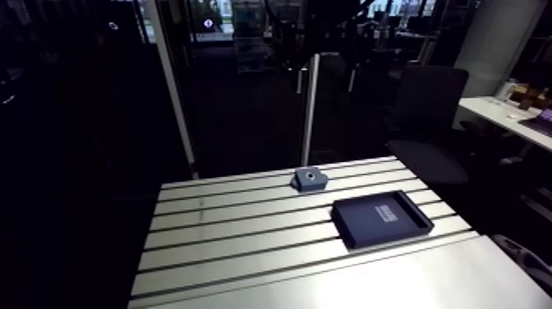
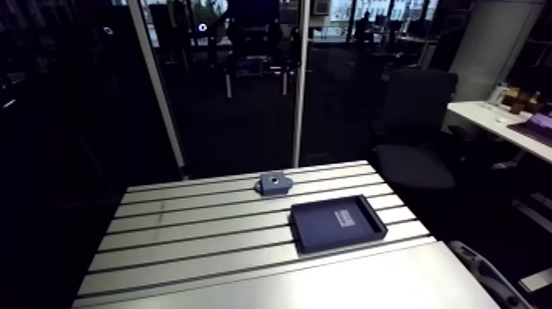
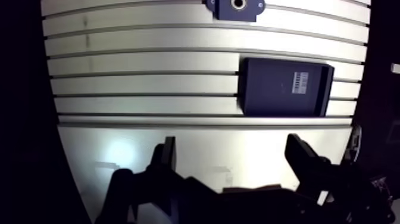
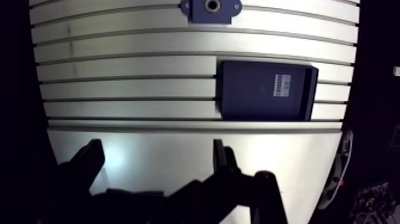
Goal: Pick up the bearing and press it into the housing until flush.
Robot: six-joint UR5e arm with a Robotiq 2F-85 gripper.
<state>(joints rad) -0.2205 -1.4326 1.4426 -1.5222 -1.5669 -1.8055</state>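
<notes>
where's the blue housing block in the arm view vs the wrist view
Arm view: the housing sits on the far part of the table, just beyond the dark tray.
Wrist view: the housing lies far ahead of the open gripper, beyond the same tray, and is partly cut off.
Shared landmark: the white label on the tray, which shows in both views.
</notes>
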